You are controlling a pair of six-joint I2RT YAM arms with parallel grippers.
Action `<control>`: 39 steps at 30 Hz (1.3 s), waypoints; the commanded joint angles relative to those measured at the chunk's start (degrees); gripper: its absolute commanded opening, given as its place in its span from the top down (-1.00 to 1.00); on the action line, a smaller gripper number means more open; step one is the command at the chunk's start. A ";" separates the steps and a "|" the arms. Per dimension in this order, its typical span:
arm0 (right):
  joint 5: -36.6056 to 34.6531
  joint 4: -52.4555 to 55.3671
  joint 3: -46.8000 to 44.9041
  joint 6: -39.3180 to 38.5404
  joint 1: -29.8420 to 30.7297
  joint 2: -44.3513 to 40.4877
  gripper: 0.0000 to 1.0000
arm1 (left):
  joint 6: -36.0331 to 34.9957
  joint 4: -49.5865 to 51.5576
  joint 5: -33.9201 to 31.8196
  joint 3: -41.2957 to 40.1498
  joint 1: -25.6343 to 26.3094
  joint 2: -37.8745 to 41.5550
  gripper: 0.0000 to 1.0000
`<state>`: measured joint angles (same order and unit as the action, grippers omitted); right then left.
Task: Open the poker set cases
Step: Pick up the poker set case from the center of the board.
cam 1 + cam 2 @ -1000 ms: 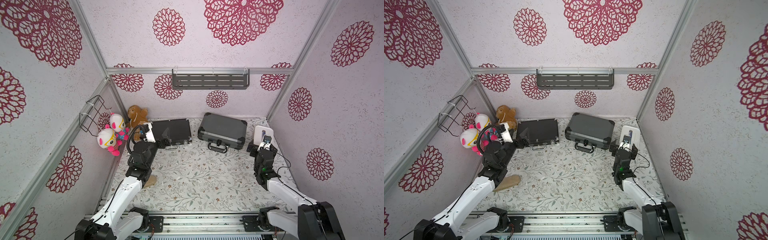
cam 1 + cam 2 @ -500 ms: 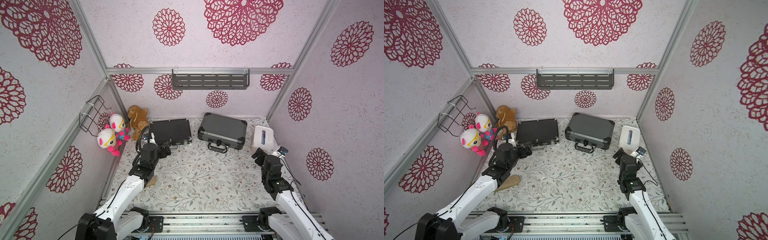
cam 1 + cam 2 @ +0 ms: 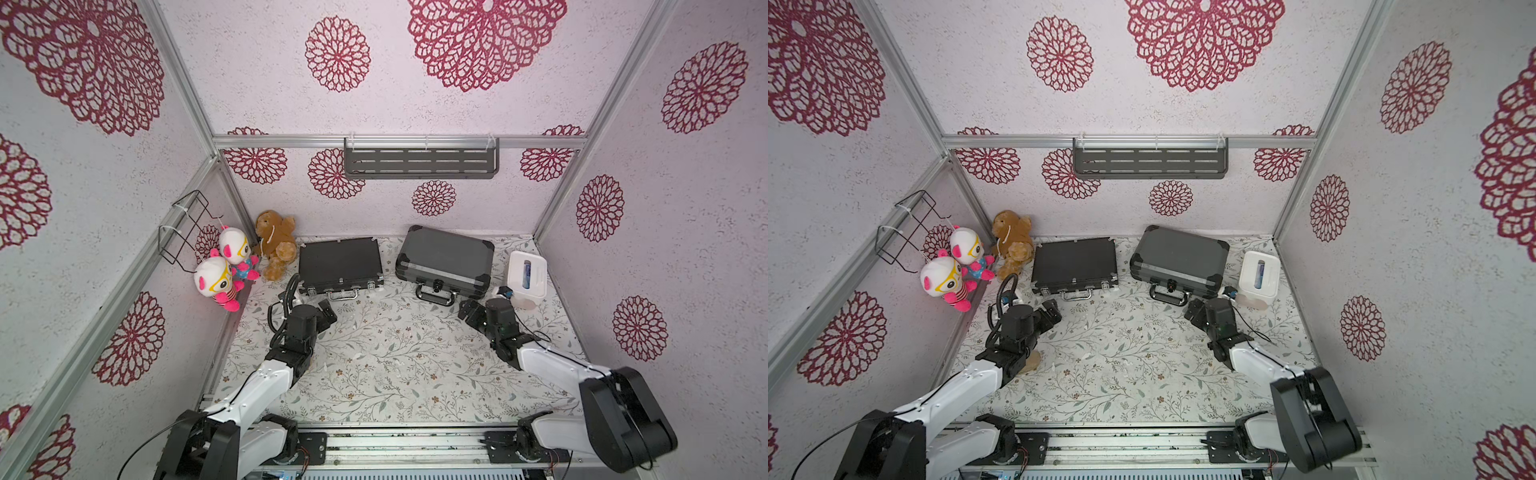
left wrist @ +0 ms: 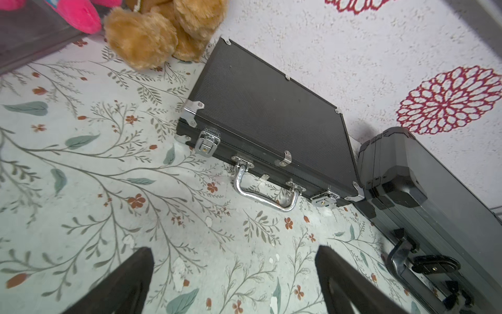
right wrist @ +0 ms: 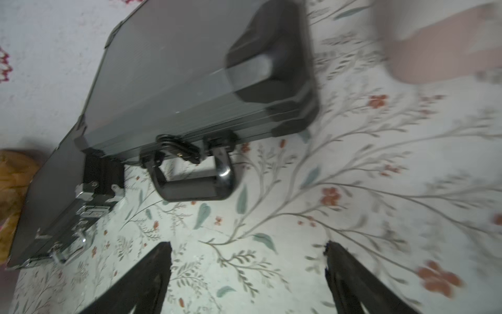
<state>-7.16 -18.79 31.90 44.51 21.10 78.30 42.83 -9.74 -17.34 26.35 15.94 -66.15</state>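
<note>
1. Both arms have swung toward the case fronts; left gripper (image 3: 329,312) and right gripper (image 3: 466,311) gape empty.
2. Black case (image 3: 338,262) and grey case (image 3: 444,257) lie shut by the back wall.
3. Approaching; next, flip the latches (image 4: 207,141).

Place: a robot test cell in a lab, dressed up like a room rather than a real home.
Frame: bare aluminium bars (image 3: 291,142) hold wall panels (image 3: 457,104) papered with red flower medallions.
Counter: the counter (image 3: 395,374) is covered in a leaf-and-flower print and walled on three sides.
Mounting: a left arm (image 3: 257,386) and a right arm (image 3: 552,365), white and black with loose cables, stand on a metal rail (image 3: 415,446) along the open front.
Fittings: a grey slotted shelf (image 3: 421,163) and a wire basket (image 3: 187,228) are tied to the frame with white ties.
Props: plush toys (image 3: 276,243) fill one rear corner.
</note>
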 commanded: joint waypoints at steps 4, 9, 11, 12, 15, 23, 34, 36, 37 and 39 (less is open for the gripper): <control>3.62 -18.81 4.14 4.99 1.36 12.72 -0.37 | -0.84 -0.85 4.08 3.30 -0.21 -2.75 -1.00; 3.87 -27.68 5.26 7.13 1.49 20.29 -0.15 | -0.64 -3.01 4.36 1.95 -0.23 -1.62 -1.00; 2.96 -29.61 4.87 7.75 1.60 21.52 -0.16 | -0.69 -3.35 5.35 2.04 -0.21 -1.65 -1.00; 2.36 -30.49 4.35 7.88 1.72 21.87 -0.17 | -0.73 -3.44 6.02 2.13 -0.22 -1.62 -1.00; 0.36 -33.64 2.38 8.37 1.84 22.87 -0.21 | -0.64 -3.80 6.86 2.04 -0.22 -1.55 -1.00; 1.08 -40.03 1.67 8.13 1.53 27.53 -0.46 | 0.17 -4.06 7.15 1.86 -0.21 -1.53 -1.00; 6.17 -47.11 4.40 9.80 0.09 33.29 -0.49 | 0.54 -5.21 8.09 2.00 -0.21 -2.88 -0.99; 6.56 -51.73 3.98 12.01 -0.02 34.60 -0.49 | 0.33 -5.20 8.78 2.34 -0.22 -3.35 -0.99; 6.75 -53.74 3.90 13.00 -0.03 35.10 -0.48 | 0.25 -5.20 8.95 2.49 -0.20 -3.46 -0.99; 7.27 -56.79 4.32 14.61 -0.07 36.21 -0.47 | 0.25 -5.12 8.98 2.53 -0.21 -3.55 -0.99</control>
<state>-2.28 -67.35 35.29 55.37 21.08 113.19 42.26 -13.08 -8.97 28.86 15.94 -69.17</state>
